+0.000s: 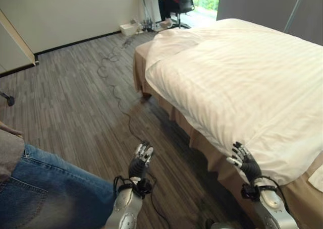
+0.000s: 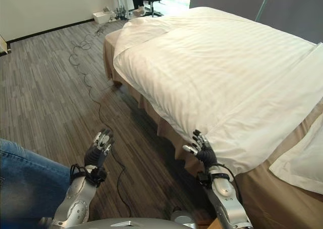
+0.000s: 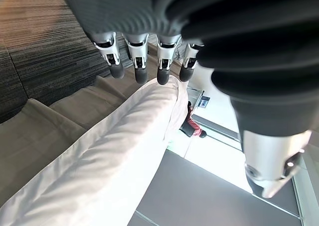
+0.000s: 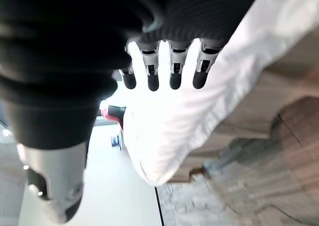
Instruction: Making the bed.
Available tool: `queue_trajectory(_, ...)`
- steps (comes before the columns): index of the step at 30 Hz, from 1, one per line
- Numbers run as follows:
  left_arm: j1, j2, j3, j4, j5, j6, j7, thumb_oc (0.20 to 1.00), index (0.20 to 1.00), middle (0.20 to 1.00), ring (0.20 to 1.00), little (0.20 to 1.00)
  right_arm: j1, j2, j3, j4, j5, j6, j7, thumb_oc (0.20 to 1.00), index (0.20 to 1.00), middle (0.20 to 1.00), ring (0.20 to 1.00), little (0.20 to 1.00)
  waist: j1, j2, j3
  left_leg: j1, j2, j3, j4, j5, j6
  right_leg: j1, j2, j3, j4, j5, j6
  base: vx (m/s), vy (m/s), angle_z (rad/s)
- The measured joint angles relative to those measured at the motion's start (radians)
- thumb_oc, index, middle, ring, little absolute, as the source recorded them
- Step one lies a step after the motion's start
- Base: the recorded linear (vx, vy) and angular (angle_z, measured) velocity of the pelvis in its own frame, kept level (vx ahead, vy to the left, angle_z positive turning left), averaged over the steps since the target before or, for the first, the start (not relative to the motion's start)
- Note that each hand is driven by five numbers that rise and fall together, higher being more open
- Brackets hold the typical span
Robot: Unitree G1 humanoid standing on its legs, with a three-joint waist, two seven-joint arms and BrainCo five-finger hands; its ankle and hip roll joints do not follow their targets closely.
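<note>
White duvet (image 1: pixel 237 82) spread over the bed (image 2: pixel 272 193), hanging a bit crooked at the near corner, far end bunched, so some tidying left. Right hand (image 1: pixel 246 161) open, just by the duvet edge. Left hand (image 1: pixel 141 161) open over the floor (image 1: pixel 75 98), holding nothing

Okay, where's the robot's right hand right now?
In the left eye view, the right hand is low on the right, open, at the duvet's near edge beside the bed.

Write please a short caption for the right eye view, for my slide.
Right robot hand open at the white duvet's hanging edge; left robot hand open above the floor.
</note>
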Motion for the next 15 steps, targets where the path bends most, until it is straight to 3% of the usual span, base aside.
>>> queue_trajectory(10,0.021,-0.001,-0.014,0.004,0.000,0.001,-0.002,1.000,1.000,1.000,1.000,1.000,0.006,-0.010,0.042,0.000,0.000,0.001,0.059,1.000,1.000,1.000,1.000,1.000,0.002,0.009,0.012,0.002,0.003,-0.013,0.005,0.000,0.000,0.012,0.002,0.003,-0.013,0.000,0.000,-0.02,0.003,-0.02)
queue_trajectory(13,-0.024,0.002,-0.013,0.006,-0.001,0.000,-0.001,1.000,1.000,1.000,1.000,1.000,-0.016,-0.015,0.043,-0.001,0.000,-0.003,0.065,1.000,1.000,1.000,1.000,1.000,0.000,-0.023,0.046,-0.087,-0.010,-0.041,0.111,-0.003,-0.005,-0.029,-0.024,-0.003,0.011,0.002,-0.003,-0.23,0.059,0.14)
queue_trajectory(15,-0.069,0.000,-0.037,0.020,-0.004,-0.001,0.000,1.000,1.000,1.000,1.000,1.000,-0.020,-0.020,0.038,0.000,0.010,-0.011,0.062,1.000,1.000,1.000,1.000,1.000,-0.006,-0.025,0.074,-0.162,-0.008,-0.054,0.182,-0.012,-0.020,-0.050,-0.045,-0.038,0.039,0.003,-0.003,-0.06,0.203,0.60)
